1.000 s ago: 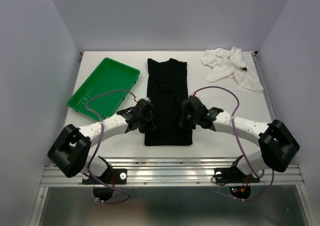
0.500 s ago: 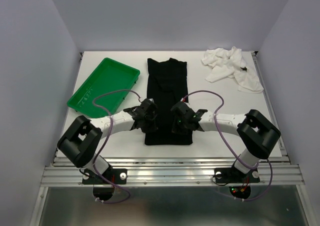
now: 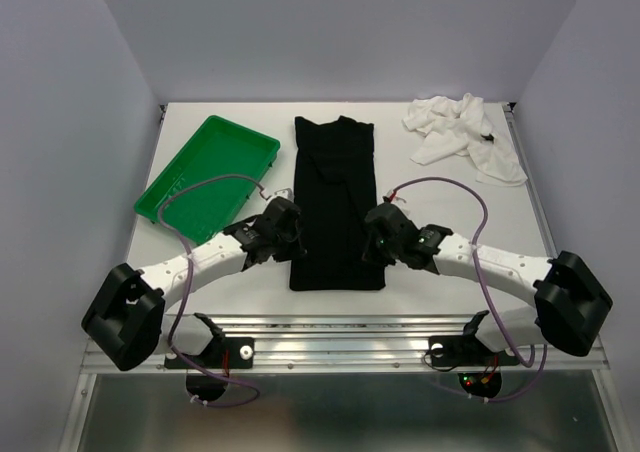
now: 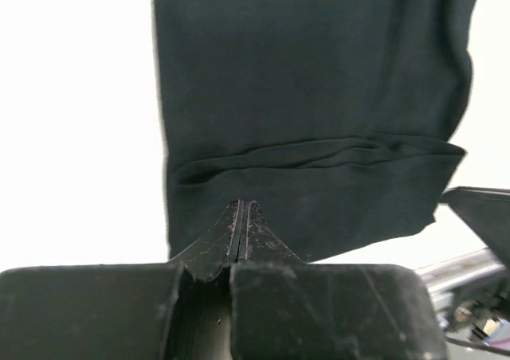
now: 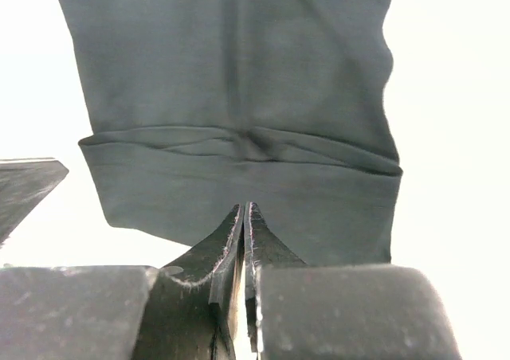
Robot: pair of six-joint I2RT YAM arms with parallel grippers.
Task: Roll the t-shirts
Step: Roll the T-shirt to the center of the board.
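The black t-shirt (image 3: pixel 335 187) lies folded into a long narrow strip down the middle of the table, with a shallow crease across it near its near hem (image 4: pixel 319 149) (image 5: pixel 239 141). The white t-shirt (image 3: pixel 462 132) sits crumpled at the back right. My left gripper (image 3: pixel 289 237) (image 4: pixel 241 206) is shut over the strip's left side, close to the near hem. My right gripper (image 3: pixel 379 242) (image 5: pixel 245 209) is shut over the right side at the same height. Nothing shows between either pair of fingers.
A green tray (image 3: pixel 205 167) rests at an angle at the back left. Grey walls close in the table on the left, right and back. The other arm's finger shows at the edge of each wrist view (image 4: pixel 482 217) (image 5: pixel 24 189).
Half a second ago both grippers had drawn inward over the strip's near end; now they are back out at its side edges. The black t-shirt looks unmoved.
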